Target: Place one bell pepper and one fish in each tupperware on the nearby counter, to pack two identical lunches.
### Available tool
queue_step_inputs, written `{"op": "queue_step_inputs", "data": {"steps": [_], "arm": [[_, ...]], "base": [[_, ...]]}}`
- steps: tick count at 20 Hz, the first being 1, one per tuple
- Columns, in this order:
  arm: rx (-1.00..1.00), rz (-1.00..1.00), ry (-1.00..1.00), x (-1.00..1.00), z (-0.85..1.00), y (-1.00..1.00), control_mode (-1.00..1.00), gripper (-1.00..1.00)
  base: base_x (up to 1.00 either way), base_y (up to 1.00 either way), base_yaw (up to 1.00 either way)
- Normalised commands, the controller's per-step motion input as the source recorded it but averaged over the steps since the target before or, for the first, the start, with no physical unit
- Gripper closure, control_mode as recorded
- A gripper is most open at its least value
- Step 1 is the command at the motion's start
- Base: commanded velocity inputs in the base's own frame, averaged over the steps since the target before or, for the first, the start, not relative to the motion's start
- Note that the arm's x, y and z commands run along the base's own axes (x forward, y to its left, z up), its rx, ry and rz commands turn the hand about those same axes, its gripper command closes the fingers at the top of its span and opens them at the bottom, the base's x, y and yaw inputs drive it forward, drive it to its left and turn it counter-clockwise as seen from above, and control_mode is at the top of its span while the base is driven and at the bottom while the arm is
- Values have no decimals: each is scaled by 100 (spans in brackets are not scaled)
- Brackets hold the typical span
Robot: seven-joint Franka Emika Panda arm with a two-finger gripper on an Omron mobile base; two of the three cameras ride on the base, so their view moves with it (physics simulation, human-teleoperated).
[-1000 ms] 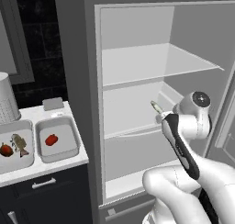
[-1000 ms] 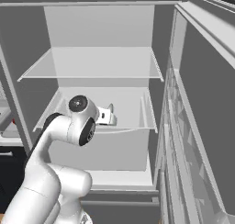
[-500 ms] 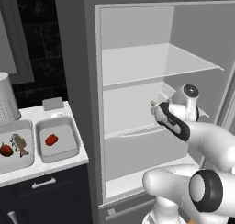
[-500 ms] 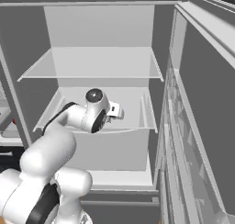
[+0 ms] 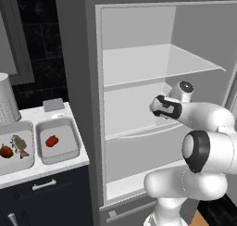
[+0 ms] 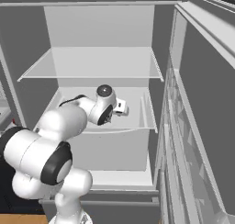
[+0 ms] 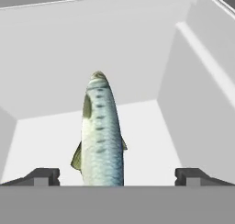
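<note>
A: What do the 2 tupperwares hold?

B: On the white counter (image 5: 55, 168) left of the open fridge (image 5: 139, 104), the left tupperware (image 5: 28, 161) holds a red bell pepper (image 5: 5, 151) with a brownish fish (image 5: 19, 145) just beside it. The right tupperware (image 5: 69, 154) holds 1 bell pepper (image 5: 52, 141) alone.

A: And the second fish?

B: The silver-blue fish (image 7: 101, 136) lies on the white fridge shelf (image 7: 137, 126), its long axis running straight away from the hand camera, its far end toward the back wall.

A: The gripper?

B: The gripper (image 7: 117, 176) sits inside the fridge, fingers (image 7: 43, 176) spread wide, 1 on each side of the fish, gripping nothing.
</note>
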Motion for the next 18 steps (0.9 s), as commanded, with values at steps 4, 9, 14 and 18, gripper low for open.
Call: {"op": "queue_step_inputs", "data": {"steps": [4,9,14,18], "arm": [[0,0,0,22,-41,0,-100,-100],[0,0,0,3,-53,6,-100,100],[-2,0,0,-34,-41,28,-100,100],[0,4,0,-95,0,23,-100,100]], "base": [[0,0,0],[0,0,0],[0,0,0],[0,0,0]]}}
